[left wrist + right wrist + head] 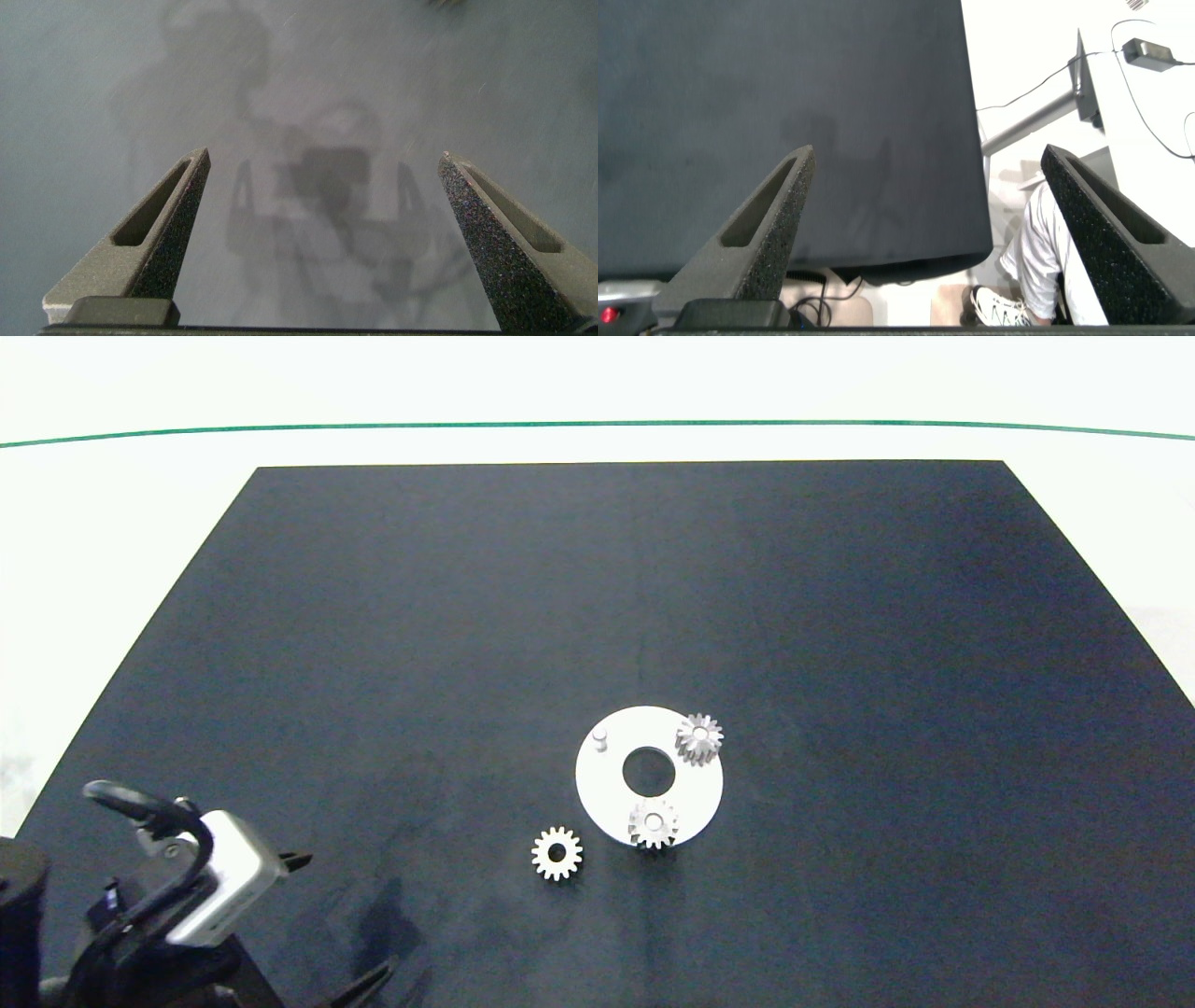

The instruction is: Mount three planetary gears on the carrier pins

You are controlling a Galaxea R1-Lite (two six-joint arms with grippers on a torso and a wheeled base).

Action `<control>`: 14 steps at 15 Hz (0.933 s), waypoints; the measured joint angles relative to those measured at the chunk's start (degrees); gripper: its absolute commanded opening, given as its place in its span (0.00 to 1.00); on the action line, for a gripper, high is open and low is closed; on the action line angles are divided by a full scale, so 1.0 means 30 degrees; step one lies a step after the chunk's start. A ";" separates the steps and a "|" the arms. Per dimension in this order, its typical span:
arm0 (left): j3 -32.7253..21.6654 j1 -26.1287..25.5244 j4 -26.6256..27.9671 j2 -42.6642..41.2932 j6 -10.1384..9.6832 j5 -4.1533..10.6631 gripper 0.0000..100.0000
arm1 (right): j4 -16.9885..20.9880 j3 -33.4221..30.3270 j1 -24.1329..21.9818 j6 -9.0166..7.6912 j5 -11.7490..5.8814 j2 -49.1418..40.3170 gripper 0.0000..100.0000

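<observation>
Two planetary gears (698, 738) are sitting on pins; the third gear (557, 853) is lying beside the disc (607, 793); both tools, left tool (322, 233) and right tool (924, 243), are hanging released.

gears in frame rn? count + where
3. One gear sits on the disc's far right pin, one on its near pin, one lies loose on the mat left of the disc. The third pin is bare.

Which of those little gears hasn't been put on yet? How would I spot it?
Find the white disc on the dark mat. Two gears sit on its pins; the loose gear lies flat on the mat just off the disc's near-left edge, touching nothing.
</observation>
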 measured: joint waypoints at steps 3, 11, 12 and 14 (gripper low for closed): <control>-0.0715 -0.1195 -0.1443 0.2560 -0.0431 0.0577 1.00 | -0.0053 0.0857 0.0158 0.0118 0.0138 -0.0077 1.00; -0.1353 -0.3080 -0.4336 0.6339 -0.1333 0.0975 1.00 | -0.0219 0.1776 0.0179 0.0240 0.0175 0.0358 1.00; -0.1471 -0.3218 -0.4336 0.6632 -0.1601 0.0983 1.00 | -0.0219 0.1820 0.0175 0.0240 0.0175 0.0410 1.00; -0.1979 -0.3535 -0.4336 0.7119 -0.1808 0.1032 1.00 | -0.0228 0.1865 0.0158 0.0248 0.0175 0.0484 1.00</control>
